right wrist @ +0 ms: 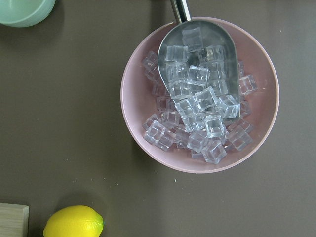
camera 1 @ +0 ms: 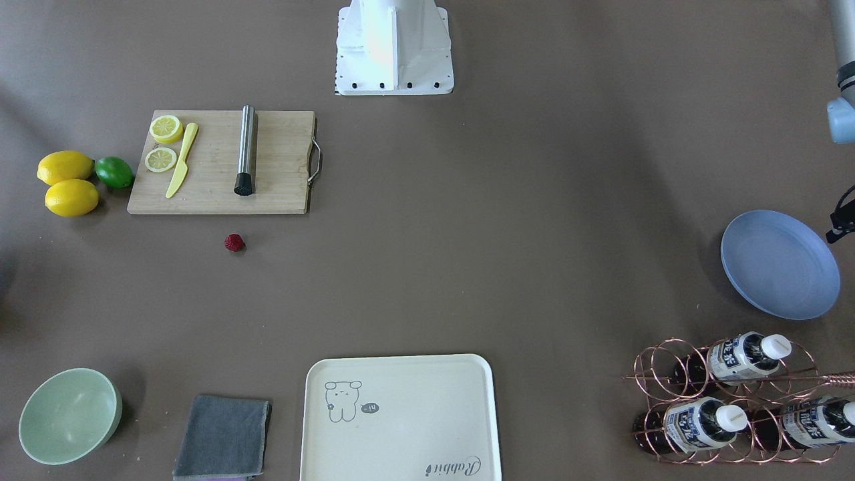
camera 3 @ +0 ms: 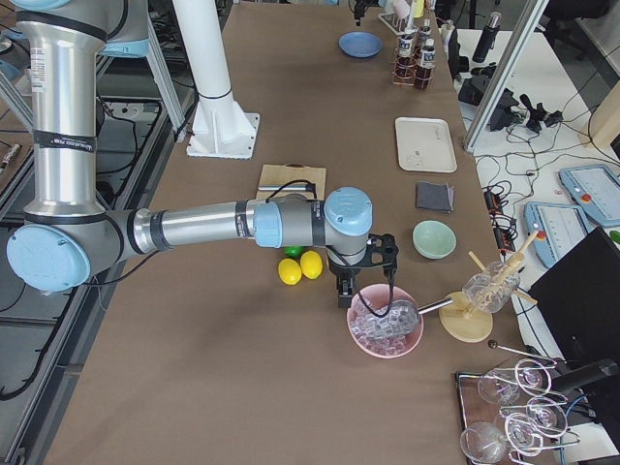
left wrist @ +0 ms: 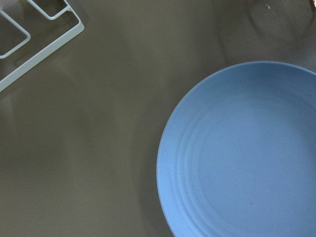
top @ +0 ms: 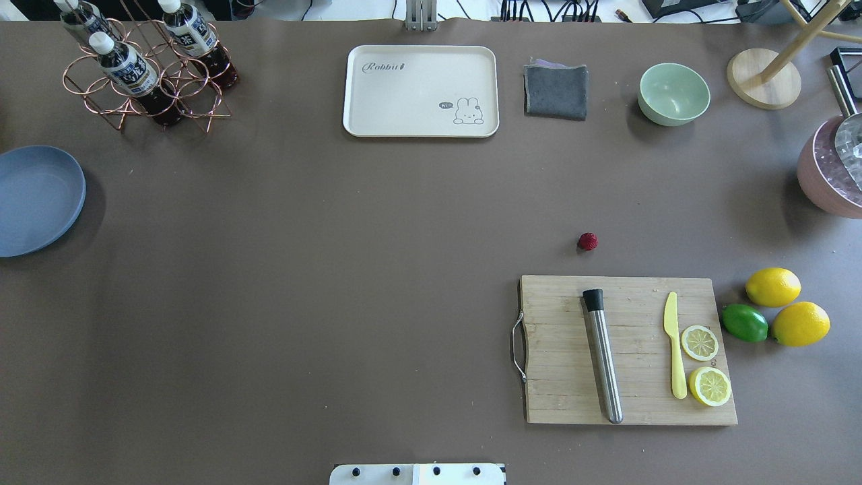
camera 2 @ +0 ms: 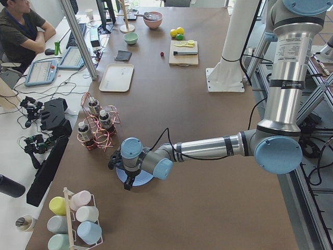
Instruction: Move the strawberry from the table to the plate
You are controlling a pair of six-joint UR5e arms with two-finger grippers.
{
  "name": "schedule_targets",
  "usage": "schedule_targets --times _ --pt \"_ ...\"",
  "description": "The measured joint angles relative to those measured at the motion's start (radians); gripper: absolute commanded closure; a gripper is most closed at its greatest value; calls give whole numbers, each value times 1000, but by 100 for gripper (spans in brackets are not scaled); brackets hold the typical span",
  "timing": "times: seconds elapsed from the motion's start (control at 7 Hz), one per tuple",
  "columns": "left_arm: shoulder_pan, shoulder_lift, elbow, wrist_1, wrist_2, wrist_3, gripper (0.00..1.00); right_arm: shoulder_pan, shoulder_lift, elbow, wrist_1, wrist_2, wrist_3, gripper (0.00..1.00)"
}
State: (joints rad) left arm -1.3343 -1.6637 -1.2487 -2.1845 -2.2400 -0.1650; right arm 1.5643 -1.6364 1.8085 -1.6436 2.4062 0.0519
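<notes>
Ice cubes (right wrist: 197, 113) fill pink bowl (right wrist: 261, 128); strawberry (top: 587, 241) lies on the table (top: 337, 269).

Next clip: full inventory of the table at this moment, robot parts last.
strawberry: 1, dark red, on the brown table beyond the cutting board
plate: 1, blue-grey, empty, robot's far left
cutting board: 1, wooden, robot's right
muddler: 1, steel, on the board
knife: 1, yellow, on the board
lemon pieces: 2, yellow, on the board
lemons: 2, yellow, right of the board
lime: 1, green, beside the lemons
bowl: 1, pale green, far side
cloth: 1, grey, beside that bowl
tray: 1, cream, far middle
bottle rack: 1, copper, three bottles, far left
ice bowl: 1, pink, with metal scoop, far right
left gripper: 1, black, above the plate
right gripper: 1, black, above the ice bowl
</notes>
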Motion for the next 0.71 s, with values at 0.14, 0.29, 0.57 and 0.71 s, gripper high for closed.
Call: schedule_targets --times 0.14,0.29,0.57,0.71 --pt "26 -8 25 -27 36 -13 12 -9 0 2 15 1 23 0" --pt "36 -10 50 -50 47 -18 12 -15 -4 4 36 2 45 0" --pt "40 -15 78 -62 3 -19 16 -20 -13 5 82 6 77 0" --pt "41 -25 93 -63 -34 -19 16 -21 -15 5 91 6 82 0"
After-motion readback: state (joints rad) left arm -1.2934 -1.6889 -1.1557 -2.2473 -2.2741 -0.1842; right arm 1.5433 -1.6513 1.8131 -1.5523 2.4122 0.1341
